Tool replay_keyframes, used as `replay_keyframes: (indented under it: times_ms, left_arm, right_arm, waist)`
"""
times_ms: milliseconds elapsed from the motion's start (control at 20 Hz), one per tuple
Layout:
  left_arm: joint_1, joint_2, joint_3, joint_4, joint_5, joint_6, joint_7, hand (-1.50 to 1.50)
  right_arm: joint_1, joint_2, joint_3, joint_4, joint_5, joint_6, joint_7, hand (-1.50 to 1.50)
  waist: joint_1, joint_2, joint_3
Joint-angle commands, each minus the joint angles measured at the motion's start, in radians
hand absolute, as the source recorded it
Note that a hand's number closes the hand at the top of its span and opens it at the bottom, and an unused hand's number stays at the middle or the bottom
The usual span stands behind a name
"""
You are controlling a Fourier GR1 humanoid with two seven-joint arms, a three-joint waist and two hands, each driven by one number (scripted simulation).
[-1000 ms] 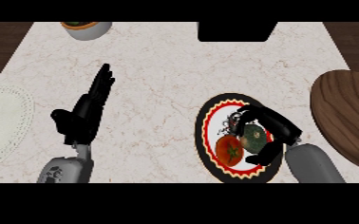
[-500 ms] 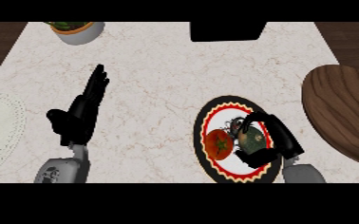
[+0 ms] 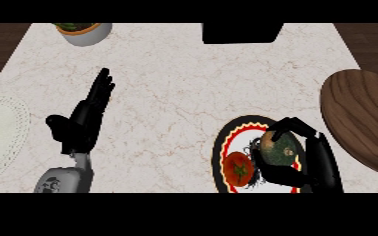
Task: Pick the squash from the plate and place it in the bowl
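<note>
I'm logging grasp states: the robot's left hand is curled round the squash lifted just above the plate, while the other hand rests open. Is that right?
Not quite: it is the right hand that curls round the squash lifted just above the plate. The left hand is the one resting open, as the head view shows.

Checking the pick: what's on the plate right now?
On the plate lies only a red tomato; the green squash is lifted just above, with the right hand curled round it. The hand hides the plate's right part.
</note>
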Motion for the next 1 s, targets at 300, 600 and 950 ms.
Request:
replay_keyframes:
  times_ms: [300, 600, 950]
  left_arm:
    - [-0.056, 0.004, -0.003, 0.009, -0.01, -0.004, 0.021, 0.0]
    - [-0.011, 0.003, -0.016, 0.016, -0.013, -0.024, -0.029, 0.0]
    - [-0.042, -0.052, -0.05, 0.026, -0.043, 0.018, 0.007, 0.0]
  right_arm:
    - [0.05, 0.01, 0.148, -0.572, 0.385, 0.045, 0.477, 1.5]
    - [-0.345, -0.017, 0.036, -0.584, 0.421, 0.264, 0.818, 1.5]
    - [-0.577, -0.108, -0.127, -0.433, 0.36, 0.334, 0.925, 1.5]
  waist:
    - [0.017, 0.008, 0.0]
    - [0.038, 0.011, 0.0]
    - [0.032, 0.011, 0.002]
